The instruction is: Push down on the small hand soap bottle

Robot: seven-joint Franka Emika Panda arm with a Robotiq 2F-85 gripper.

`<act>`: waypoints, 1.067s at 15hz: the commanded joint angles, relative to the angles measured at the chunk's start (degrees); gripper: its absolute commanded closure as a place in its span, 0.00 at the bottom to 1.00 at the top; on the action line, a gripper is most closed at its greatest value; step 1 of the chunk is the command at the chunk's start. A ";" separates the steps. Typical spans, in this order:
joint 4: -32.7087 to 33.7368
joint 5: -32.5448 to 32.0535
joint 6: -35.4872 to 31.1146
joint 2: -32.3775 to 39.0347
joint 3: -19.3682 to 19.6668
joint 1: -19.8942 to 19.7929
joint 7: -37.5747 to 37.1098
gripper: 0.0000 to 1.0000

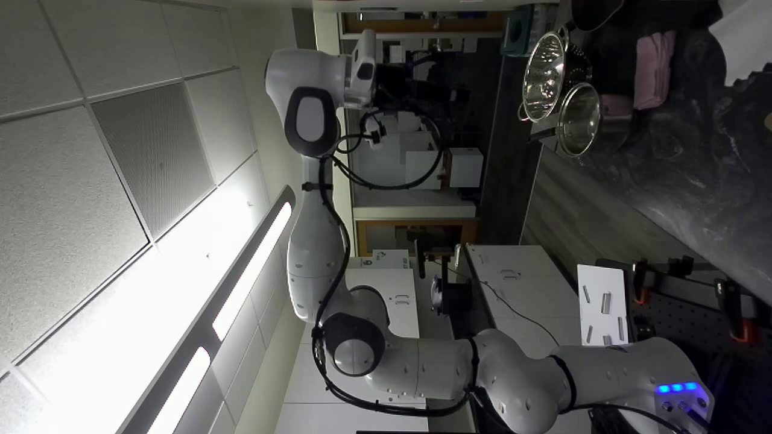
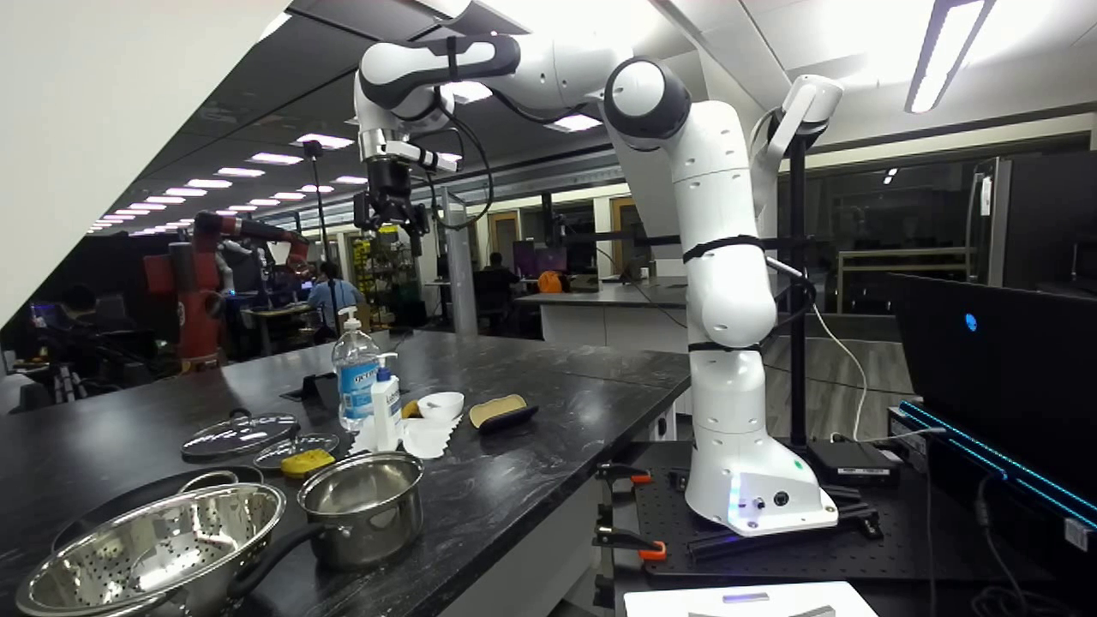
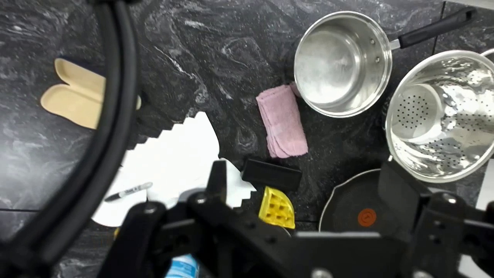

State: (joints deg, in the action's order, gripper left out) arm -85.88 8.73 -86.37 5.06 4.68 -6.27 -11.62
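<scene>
Cables [image 3: 123,112] cross wrist-view left. Your gripper [image 2: 392,231] stands spread. Press the small soap bottle [image 2: 386,413], likely light and unstable, atop its pump [image 2: 385,361].

"germ" on the clear bottle [image 2: 353,379]

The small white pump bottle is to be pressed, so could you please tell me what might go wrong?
The open gripper could straddle the small white pump bottle rather than press it. That bottle looks narrow, so an off-centre push might tip it. The larger clear bottle appears close beside it, so might get knocked.
</scene>
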 commanded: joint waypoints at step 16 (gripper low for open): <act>-11.74 -4.38 0.36 -10.49 -0.16 0.83 -3.95 0.00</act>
State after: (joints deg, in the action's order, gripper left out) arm -95.50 5.02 -84.44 -3.69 4.77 -5.83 -14.79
